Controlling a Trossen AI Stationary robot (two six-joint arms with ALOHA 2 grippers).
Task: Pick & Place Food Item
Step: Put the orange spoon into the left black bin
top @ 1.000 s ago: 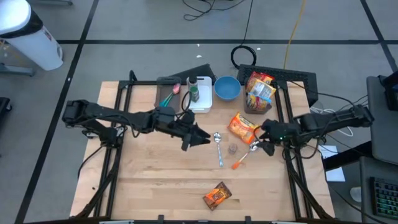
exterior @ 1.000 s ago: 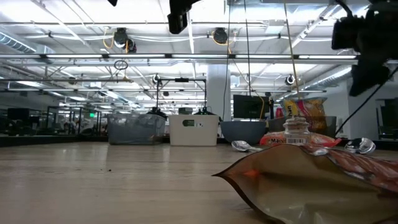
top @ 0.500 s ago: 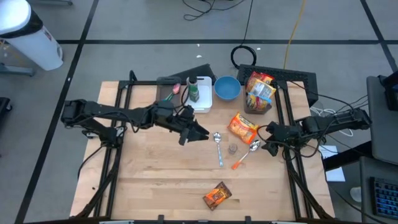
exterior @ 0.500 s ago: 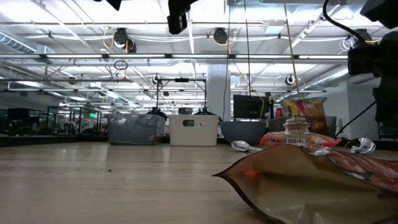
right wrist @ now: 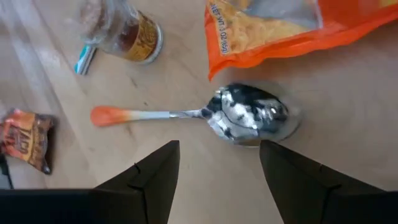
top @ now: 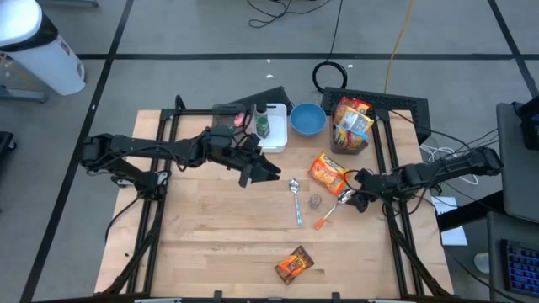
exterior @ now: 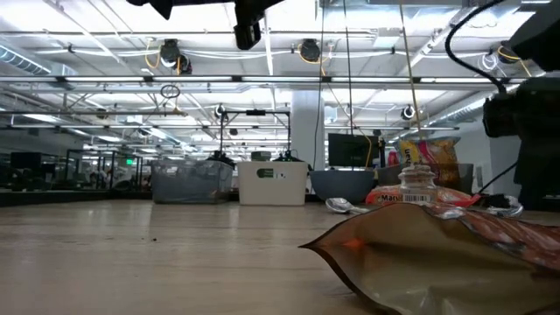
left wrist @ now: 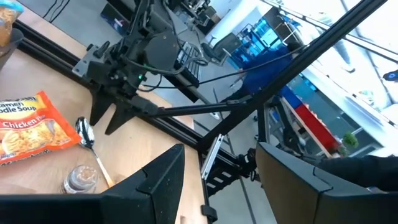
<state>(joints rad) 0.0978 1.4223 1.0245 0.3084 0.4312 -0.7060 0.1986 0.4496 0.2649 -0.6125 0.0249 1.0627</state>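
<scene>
An orange packet of chicken noodle soup point(top: 328, 172) lies flat on the wooden surface point(top: 210, 244), right of the frame's center, beside an orange-handled spoon point(top: 335, 208).

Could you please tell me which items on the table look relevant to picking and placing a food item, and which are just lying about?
Likely relevant:
noodle soup packet
brown snack packet
basket of snack bags
right gripper, open, low over the orange-handled spoon

Just lying about:
metal spoon
small jar
blue bowl
white bin
left gripper, open, raised
</scene>
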